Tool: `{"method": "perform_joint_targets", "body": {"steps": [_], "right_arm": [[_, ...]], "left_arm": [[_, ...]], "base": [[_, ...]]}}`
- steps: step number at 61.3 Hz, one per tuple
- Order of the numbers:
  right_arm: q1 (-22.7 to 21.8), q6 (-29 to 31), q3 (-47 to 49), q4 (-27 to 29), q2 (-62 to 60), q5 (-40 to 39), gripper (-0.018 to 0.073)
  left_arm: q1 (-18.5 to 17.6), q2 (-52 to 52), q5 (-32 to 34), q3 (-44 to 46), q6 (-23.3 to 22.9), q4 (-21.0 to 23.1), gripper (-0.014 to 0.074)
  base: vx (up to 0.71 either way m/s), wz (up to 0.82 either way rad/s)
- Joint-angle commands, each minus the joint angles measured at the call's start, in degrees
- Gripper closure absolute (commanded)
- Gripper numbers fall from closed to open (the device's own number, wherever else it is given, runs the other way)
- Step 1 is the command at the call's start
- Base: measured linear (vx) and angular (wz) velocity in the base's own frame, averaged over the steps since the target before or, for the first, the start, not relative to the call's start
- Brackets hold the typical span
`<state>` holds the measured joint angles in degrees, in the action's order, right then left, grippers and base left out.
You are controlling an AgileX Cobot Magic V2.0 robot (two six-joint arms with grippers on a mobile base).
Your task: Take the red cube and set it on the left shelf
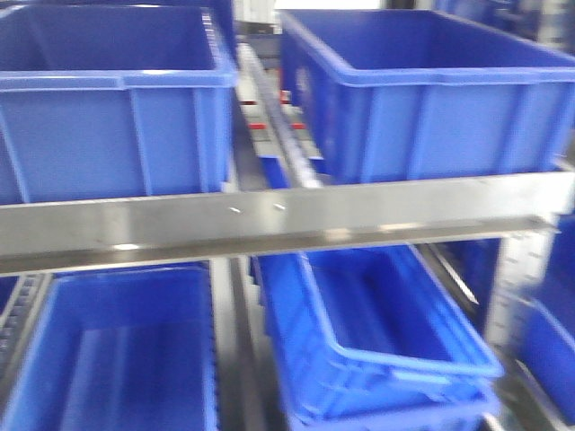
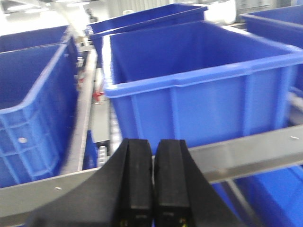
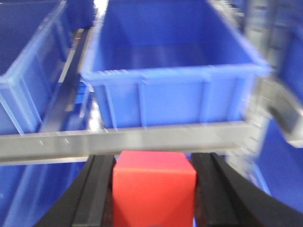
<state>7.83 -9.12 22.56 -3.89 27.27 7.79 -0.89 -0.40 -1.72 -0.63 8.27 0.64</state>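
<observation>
In the right wrist view the red cube (image 3: pixel 154 189) sits clamped between the two black fingers of my right gripper (image 3: pixel 155 161), which is shut on it. It hangs just in front of, and slightly below, the flat steel front rail (image 3: pixel 142 137) of the left shelf. My left gripper (image 2: pixel 154 144) is shut with its pads together and nothing between them, close to the same rail (image 2: pixel 246 153). The front view shows that rail (image 1: pixel 269 220) but neither gripper nor the cube.
Large blue crates fill the rack: two on the upper level (image 1: pixel 108 117) (image 1: pixel 422 99) and two below (image 1: pixel 117 350) (image 1: pixel 377 332). An open blue crate (image 3: pixel 170 61) stands right behind the rail ahead of the cube. White roller tracks (image 1: pixel 287 135) run between the upper crates.
</observation>
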Motion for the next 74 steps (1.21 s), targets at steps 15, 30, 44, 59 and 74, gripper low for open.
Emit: {"method": "perform_joint_targets", "body": {"steps": [15, 30, 44, 59, 74], "right_arm": [[-0.33, 0.22, 1.64, -0.62, 0.09, -5.44, 0.0503], [-0.33, 0.22, 1.64, -0.62, 0.09, -5.44, 0.0503], [-0.33, 0.22, 1.64, -0.62, 0.09, -5.44, 0.0503], [-0.33, 0.22, 1.64, -0.62, 0.09, -5.44, 0.0503], [-0.33, 0.22, 1.64, -0.62, 0.09, -5.44, 0.0503]], "left_arm": [[-0.31, 0.4, 5.2, -1.26, 0.03, 0.27, 0.0491], [-0.31, 0.4, 5.2, -1.26, 0.03, 0.27, 0.0491], [-0.31, 0.4, 5.2, -1.26, 0.03, 0.27, 0.0491], [-0.31, 0.4, 5.2, -1.26, 0.03, 0.27, 0.0491], [-0.31, 0.4, 5.2, -1.26, 0.03, 0.27, 0.0491]], "base": [[0.33, 0.37], [0.28, 0.28], [0.22, 0.23], [0.14, 0.16], [0.08, 0.04]]}}
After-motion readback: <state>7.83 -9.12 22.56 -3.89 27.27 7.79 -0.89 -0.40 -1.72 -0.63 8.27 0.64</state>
